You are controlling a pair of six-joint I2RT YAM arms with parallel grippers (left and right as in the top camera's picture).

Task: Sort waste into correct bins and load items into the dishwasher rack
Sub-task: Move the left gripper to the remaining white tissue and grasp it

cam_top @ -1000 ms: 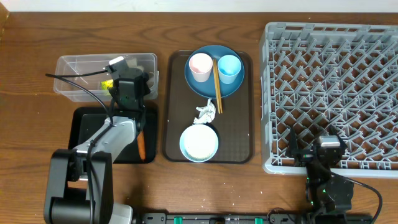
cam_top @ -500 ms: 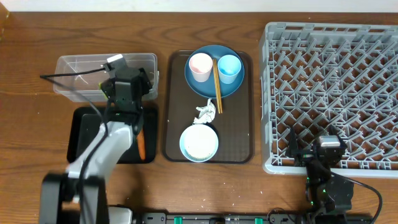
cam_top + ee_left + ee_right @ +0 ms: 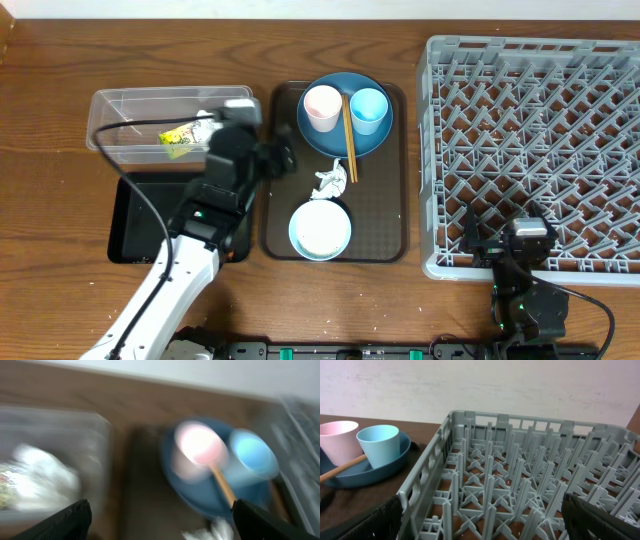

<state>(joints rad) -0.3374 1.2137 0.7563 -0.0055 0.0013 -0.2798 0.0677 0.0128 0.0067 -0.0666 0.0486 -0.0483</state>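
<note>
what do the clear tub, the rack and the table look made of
Clear tub: probably glossy plastic, see-through walls. Rack: matte grey moulded plastic, judging by its thin grid and pegs. Table: wood or wood-look veneer, brown with visible grain.

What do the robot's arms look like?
The left arm has a white tube-shaped link, a black wrist and a thin black cable. The right arm is black and boxy, with tiny green lights. Both have dark fingers.
</note>
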